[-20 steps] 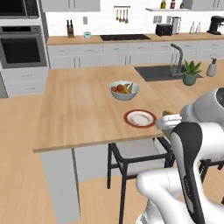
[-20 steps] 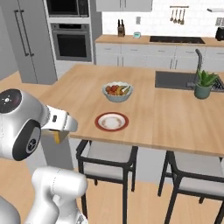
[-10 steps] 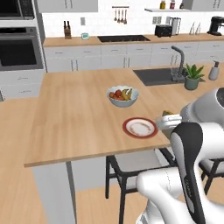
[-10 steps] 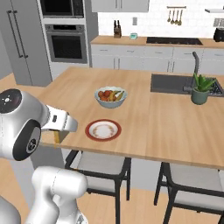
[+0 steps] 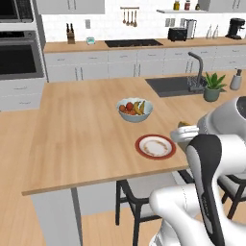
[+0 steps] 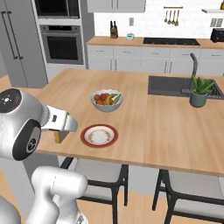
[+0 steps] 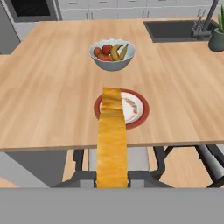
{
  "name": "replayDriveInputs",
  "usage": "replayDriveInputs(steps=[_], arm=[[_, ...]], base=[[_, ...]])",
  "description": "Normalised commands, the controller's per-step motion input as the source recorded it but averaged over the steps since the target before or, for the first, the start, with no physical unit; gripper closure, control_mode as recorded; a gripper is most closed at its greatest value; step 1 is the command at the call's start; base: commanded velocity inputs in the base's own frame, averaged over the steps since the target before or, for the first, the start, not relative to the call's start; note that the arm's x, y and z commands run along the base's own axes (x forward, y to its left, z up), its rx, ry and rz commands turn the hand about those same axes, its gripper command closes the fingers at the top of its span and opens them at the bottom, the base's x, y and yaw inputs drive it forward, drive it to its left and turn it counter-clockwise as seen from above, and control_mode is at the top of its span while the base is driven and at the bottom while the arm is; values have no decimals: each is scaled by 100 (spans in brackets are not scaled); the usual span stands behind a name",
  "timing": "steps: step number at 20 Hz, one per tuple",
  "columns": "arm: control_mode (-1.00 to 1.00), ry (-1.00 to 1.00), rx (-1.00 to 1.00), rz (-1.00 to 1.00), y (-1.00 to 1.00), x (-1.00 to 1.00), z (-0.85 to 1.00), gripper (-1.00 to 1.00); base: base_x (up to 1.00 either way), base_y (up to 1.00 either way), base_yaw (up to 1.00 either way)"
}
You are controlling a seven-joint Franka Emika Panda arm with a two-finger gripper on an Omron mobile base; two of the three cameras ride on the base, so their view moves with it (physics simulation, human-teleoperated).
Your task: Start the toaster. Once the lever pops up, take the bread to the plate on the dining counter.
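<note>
Rolling closer to the dining counter (image 5: 81, 139), the base has brought the plate (image 7: 121, 108) nearer. The gripper (image 7: 112, 177) stays clenched on the bread (image 7: 112, 140), poised just short of the near edge; delivery looks imminent.

Readable text: none anywhere.
Toaster (image 5: 177, 34), upper right of left base view: too small for any marking.
Plate (image 5: 155, 146), centre right of left base view: faint rim pattern, no lettering.
Oven (image 6: 61, 43), upper left of right base view: no legible label.
</note>
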Motion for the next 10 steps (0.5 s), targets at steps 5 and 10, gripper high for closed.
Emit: replayDriveInputs(steps=[5, 10], arm=[[-100, 0, 0, 0, -23, 49, -5, 100], [-100, 0, 0, 2, -25, 86, -18, 100]], base=[[8, -5, 0], [0, 0, 0]])
